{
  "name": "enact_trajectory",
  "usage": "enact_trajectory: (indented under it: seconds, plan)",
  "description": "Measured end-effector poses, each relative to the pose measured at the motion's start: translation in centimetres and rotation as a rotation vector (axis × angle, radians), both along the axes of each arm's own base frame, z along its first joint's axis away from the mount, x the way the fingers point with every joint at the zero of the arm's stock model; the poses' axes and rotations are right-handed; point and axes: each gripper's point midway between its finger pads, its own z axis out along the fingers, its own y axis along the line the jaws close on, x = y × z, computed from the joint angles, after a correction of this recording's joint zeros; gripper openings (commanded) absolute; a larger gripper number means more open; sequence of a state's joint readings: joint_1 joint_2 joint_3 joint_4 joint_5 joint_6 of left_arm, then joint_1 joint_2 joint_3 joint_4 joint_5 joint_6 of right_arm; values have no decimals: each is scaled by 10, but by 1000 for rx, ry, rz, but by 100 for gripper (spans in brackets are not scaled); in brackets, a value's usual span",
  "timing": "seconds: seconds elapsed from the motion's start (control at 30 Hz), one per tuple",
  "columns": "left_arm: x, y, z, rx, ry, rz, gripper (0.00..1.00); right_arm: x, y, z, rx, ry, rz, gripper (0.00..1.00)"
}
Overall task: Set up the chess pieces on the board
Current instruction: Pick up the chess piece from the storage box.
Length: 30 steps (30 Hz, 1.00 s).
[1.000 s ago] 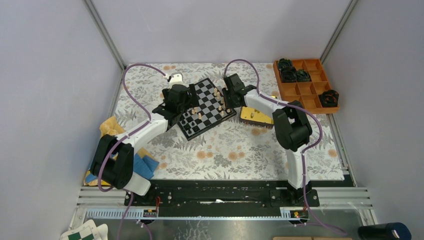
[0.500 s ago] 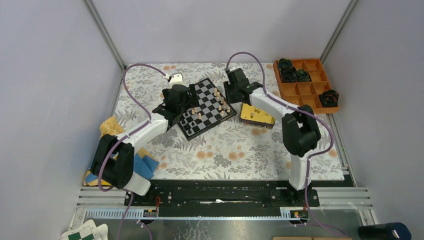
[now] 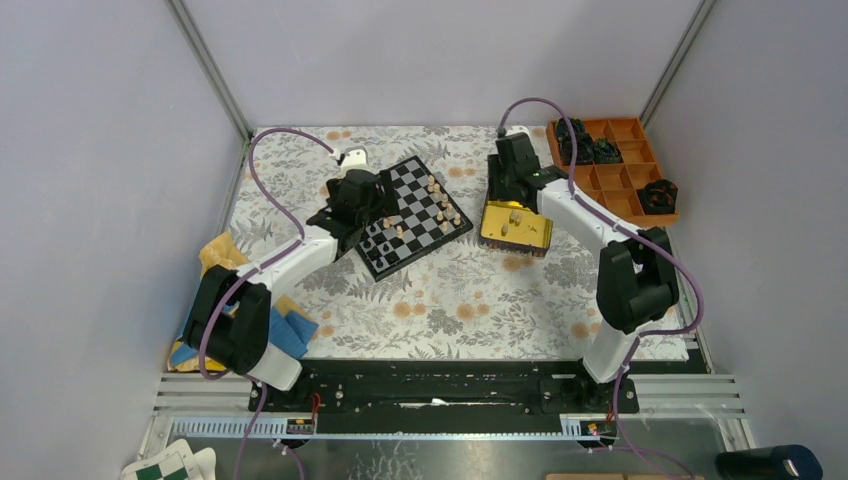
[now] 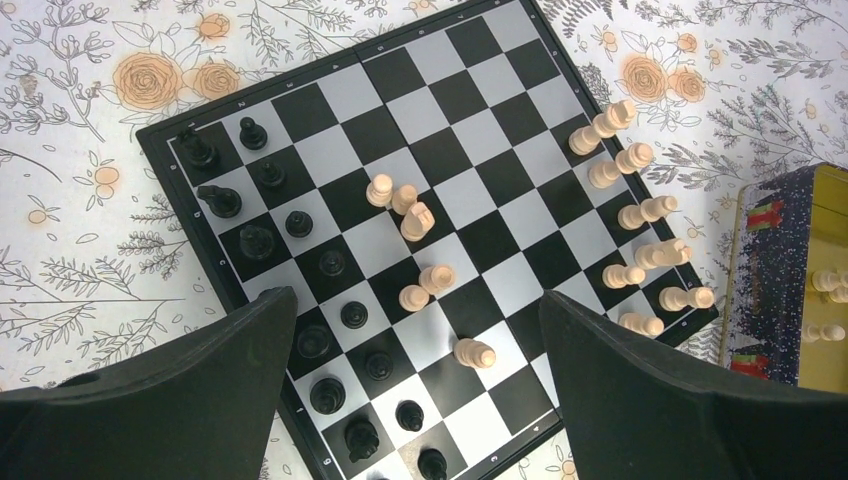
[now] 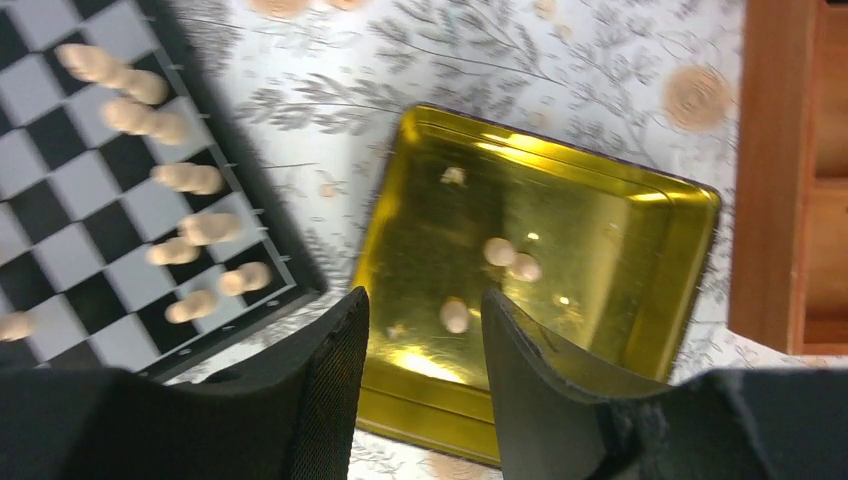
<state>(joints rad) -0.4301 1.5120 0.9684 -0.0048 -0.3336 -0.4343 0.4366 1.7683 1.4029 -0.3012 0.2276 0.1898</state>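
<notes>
Floral-patterned cloth covers the table [image 3: 450,300]. The small black-and-grey checkered chessboard [image 3: 415,215] lies skewed at the centre of the top view, with black chess pieces [image 4: 255,240] ranked along its left side, tan wooden pieces [image 4: 640,215] along its right, and a few strays mid-board. Just right of it sits the shiny gold rectangular tin [image 5: 600,230] holding leftover tan pieces [image 5: 498,252]. The right gripper [image 5: 422,300] hovers over these, jaws partly apart and empty, probably to pick one. The left gripper [image 4: 415,300] hangs wide above the board, holding nothing.

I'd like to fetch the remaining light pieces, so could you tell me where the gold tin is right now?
In the top view the gold tin sits just right of the chessboard, beneath the right gripper.
</notes>
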Motion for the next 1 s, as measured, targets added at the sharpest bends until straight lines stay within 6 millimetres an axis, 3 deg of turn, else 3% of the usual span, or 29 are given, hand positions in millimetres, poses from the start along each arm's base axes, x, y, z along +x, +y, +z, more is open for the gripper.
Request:
enact_trajectory:
  seconds: [0.17,0.27,0.6,1.0]
  plan:
    - [0,-2,-3,-6,8,-6,99,-6,-39,-28,-33,62,-85,52]
    - [0,-3,-6,-6,17,-9,99,-12,-50,-40,-43,92,-106,52]
    - [0,-4,-12,-4,33,-11,99,-11,-60,-54,-31,114,-138,51]
    - [0,-4,-14,-2,38,-12,99,-8,-67,-91,-34,183,-155,49]
